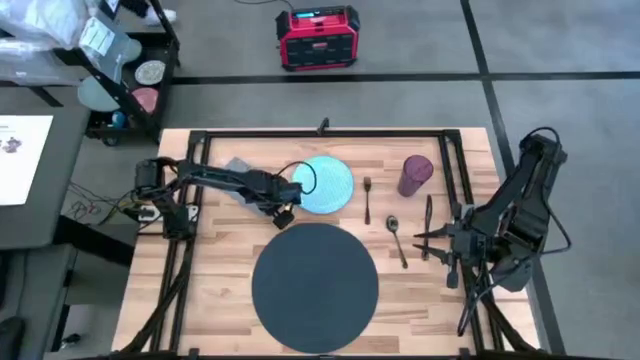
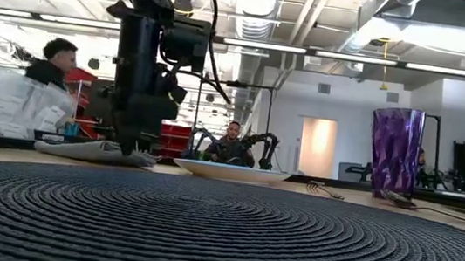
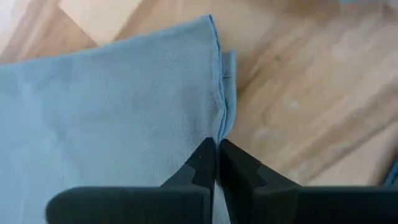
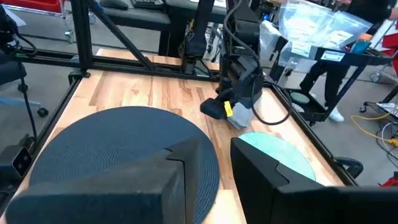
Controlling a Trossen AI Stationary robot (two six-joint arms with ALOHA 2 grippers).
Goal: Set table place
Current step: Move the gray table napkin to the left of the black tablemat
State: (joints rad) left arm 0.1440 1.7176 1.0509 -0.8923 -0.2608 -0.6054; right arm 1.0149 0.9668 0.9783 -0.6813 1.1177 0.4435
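The grey napkin [image 3: 112,106] lies flat on the wooden table [image 1: 215,260], left of the teal plate [image 1: 328,186]. My left gripper [image 3: 217,149] stands over the napkin's edge, pointing down, shut on it; it also shows in the low view [image 2: 130,141]. The big dark mat [image 1: 315,285] lies at the near middle. Right of the plate lie the fork [image 1: 367,198], the spoon [image 1: 397,238] and the knife [image 1: 428,215], and the purple cup [image 1: 415,175] stands upright. My right gripper [image 1: 432,240] hovers open by the knife. My left gripper pinches the napkin's hemmed edge [image 3: 222,121] between its two shut fingertips, coming from above and pointing down. At least two layers show at that edge. The napkin [image 2: 98,152] still lies flat on the table, slack.
A black tube frame [image 1: 320,132] runs along the table's far and side edges. Bare wood lies left of the mat and at the near right. Beyond the table stand a cart [image 1: 120,70] and a red box [image 1: 318,38]; people [image 2: 231,143] sit in the room behind.
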